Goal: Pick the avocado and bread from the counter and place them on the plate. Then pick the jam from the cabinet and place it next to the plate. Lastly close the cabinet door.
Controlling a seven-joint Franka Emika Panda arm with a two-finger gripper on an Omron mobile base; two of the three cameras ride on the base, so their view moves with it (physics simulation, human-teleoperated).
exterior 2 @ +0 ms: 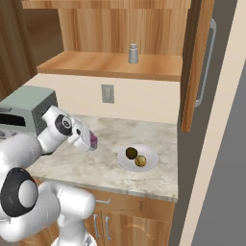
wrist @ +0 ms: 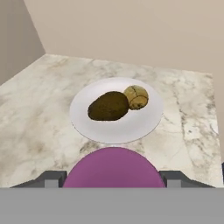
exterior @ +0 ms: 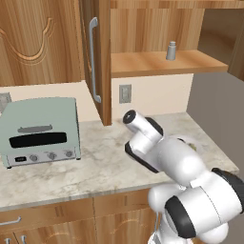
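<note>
The avocado [wrist: 108, 106] lies on the plate [wrist: 131, 127] with its long axis going left to right in the hand view, and the rounder bread [wrist: 136, 97] touches its right end, a little farther away. In the right base view the two lumps sit side by side on the same plate, near the right end of the counter [exterior 2: 96, 166].

The arm is bent low over the counter, with the forearm reaching from the left toward the plate. The gripper [exterior 2: 89, 141] holds the jam [exterior 2: 92, 141]: the purple jar sits between the two fingers [wrist: 52, 178], which press it from both sides. The jar is above the counter, to the left of the plate and near to it; whether it touches the stone I cannot tell.

The left base view shows the cabinet door [exterior: 95, 57] standing open, with its silver handle [exterior: 94, 59], and a grey toaster oven [exterior: 40, 131] on the left of the counter. Both base views show a grey shaker bottle [exterior 2: 133, 54] upright on the cabinet [exterior: 157, 28] shelf.
</note>
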